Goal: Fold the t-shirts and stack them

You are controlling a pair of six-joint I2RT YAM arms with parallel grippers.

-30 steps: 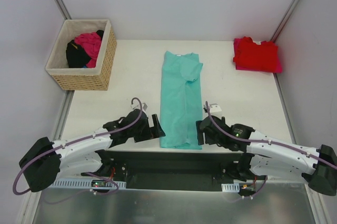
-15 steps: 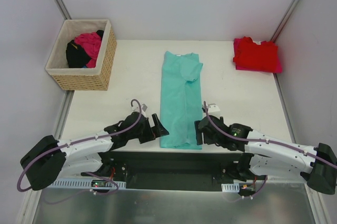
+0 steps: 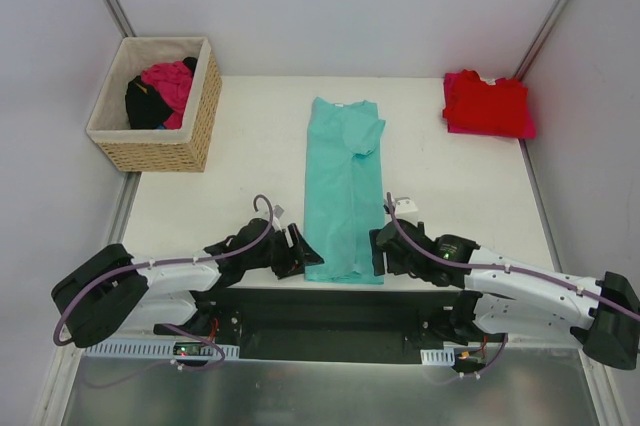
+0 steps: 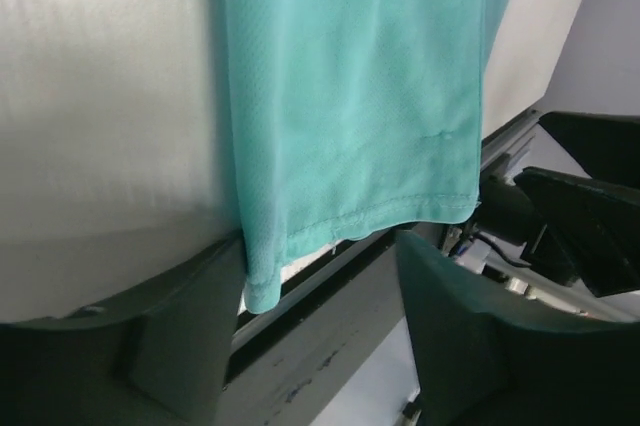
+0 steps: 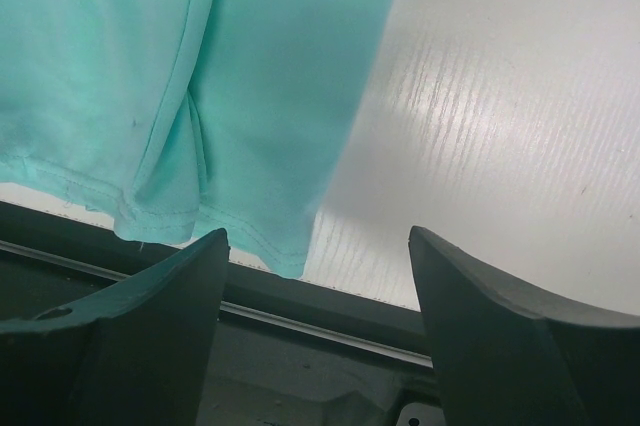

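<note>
A teal t-shirt (image 3: pixel 345 186), folded lengthwise into a long strip, lies down the middle of the white table (image 3: pixel 230 186), its hem at the near edge. My left gripper (image 3: pixel 303 254) is at the hem's left corner and my right gripper (image 3: pixel 377 251) at its right corner. In the left wrist view the left gripper (image 4: pixel 320 246) is open, with the hem corner of the teal t-shirt (image 4: pixel 350 96) hanging between its fingers, close to the left one. The right gripper (image 5: pixel 315 236) is open above the other corner of the teal t-shirt (image 5: pixel 150 66). A folded red t-shirt (image 3: pixel 485 101) lies at the far right on a magenta one (image 3: pixel 525 129).
A wicker basket (image 3: pixel 150 151) at the far left holds magenta and black clothes. Grey walls close in both sides and the back. The near table edge and a black frame rail (image 5: pixel 330 311) run just under both grippers. The right gripper's black body (image 4: pixel 590 216) shows in the left wrist view.
The left gripper has slid right and nearer to the table edge, onto the teal shirt's near left corner, and its jaws have narrowed a good deal. The right arm has barely moved.
</note>
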